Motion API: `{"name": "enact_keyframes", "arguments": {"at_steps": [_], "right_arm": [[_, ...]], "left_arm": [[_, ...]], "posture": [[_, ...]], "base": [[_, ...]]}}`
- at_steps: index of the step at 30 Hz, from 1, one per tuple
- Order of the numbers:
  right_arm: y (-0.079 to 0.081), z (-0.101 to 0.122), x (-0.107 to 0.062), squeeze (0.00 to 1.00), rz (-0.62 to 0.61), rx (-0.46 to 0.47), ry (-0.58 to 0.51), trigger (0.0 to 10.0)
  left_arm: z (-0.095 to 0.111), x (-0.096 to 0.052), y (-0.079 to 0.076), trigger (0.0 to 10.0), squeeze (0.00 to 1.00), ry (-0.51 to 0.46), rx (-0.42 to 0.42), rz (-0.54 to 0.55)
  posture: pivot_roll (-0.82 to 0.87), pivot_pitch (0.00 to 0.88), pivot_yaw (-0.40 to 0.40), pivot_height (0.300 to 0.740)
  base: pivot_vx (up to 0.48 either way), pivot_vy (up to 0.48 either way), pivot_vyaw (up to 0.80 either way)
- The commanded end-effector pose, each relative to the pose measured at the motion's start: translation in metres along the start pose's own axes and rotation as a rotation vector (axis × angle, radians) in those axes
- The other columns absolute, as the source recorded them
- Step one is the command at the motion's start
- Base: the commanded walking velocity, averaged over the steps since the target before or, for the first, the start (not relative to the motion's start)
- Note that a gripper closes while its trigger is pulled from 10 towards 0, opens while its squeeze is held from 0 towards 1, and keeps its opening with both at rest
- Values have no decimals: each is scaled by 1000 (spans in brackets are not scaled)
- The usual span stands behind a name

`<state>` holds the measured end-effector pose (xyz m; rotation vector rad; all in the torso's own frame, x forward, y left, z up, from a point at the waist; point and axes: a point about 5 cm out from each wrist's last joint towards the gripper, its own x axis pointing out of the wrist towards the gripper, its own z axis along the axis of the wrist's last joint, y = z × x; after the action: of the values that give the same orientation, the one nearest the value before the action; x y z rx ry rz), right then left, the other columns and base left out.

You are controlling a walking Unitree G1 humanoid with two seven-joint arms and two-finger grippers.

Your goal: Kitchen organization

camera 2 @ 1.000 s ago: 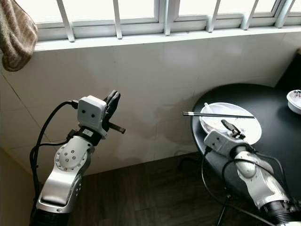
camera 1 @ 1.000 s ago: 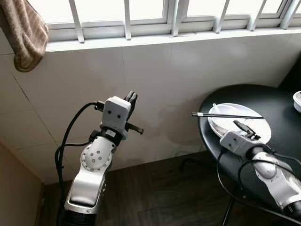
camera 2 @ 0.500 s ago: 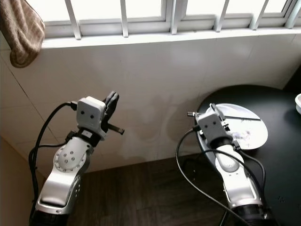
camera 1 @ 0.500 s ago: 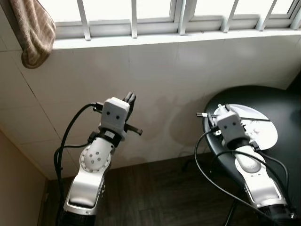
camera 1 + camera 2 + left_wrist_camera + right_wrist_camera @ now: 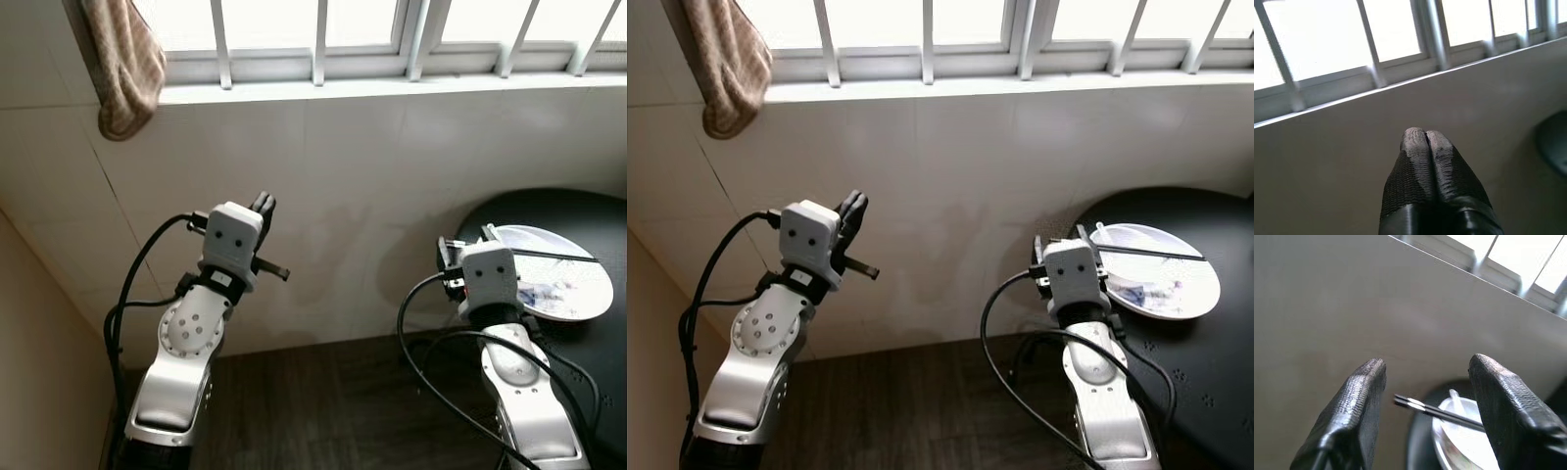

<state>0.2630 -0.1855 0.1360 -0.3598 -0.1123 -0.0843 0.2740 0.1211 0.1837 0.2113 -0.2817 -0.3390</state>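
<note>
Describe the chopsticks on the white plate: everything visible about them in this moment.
The chopsticks are a thin, dark, straight pair lying close side by side, nearly level, across the top of the white plate on the round black table. Their ends nearest the robot jut out past the plate's rim, over the table edge. The right gripper faces those ends with its jaws open, the tips showing in the gap between them, not yet touched. Material cannot be told.

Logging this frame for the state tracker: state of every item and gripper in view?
Left gripper: shut, empty, raised toward the white tiled wall.
Right gripper: open, empty, facing the chopstick tips.
Black chopsticks: laid across the plate, tips overhanging its rim.
White round plate: on the table, soiled with scraps.
Round black table: upright.
Brown towel: hanging at the window.
</note>
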Motion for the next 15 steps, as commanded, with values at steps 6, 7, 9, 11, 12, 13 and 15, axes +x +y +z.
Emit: {"name": "enact_keyframes", "arguments": {"at_steps": [6, 7, 9, 11, 12, 13, 15], "right_arm": [[-3, 8, -1, 0, -43, -6, -2, 10000], [-4, 9, -1, 0, -46, -10, -2, 10000], [-4, 10, 0, 0, -50, -22, -7, 10000], [-5, 10, 1, 0, -51, -34, -11, 10000], [-5, 11, 1, 0, -52, -44, -11, 10000], [-5, 11, 1, 0, -52, -44, -11, 10000], [-5, 11, 2, 0, -54, -52, -11, 10000]], "left_arm": [[5, 2, -1, 10000, 0, -29, -10, -17], [5, 2, -1, 10000, 0, -30, -11, -17], [5, 3, -1, 10000, 0, -31, -13, -19], [5, 3, -1, 10000, 0, -32, -12, -21], [5, 3, -2, 10000, 0, -33, -12, -22], [5, 3, -2, 10000, 0, -33, -12, -22], [5, 3, -2, 10000, 0, -34, -14, -24]], "posture": [[73, 0, -28, 740], [73, 0, -28, 740], [72, 0, -28, 740], [72, 0, -28, 740], [72, 0, -28, 740], [72, 0, -28, 740], [72, 0, -28, 740]], "base": [[193, 0, 0], [296, 0, 0], [302, 0, 0], [304, 0, 0], [304, 0, 0], [304, 0, 0], [307, 0, 0]]}}
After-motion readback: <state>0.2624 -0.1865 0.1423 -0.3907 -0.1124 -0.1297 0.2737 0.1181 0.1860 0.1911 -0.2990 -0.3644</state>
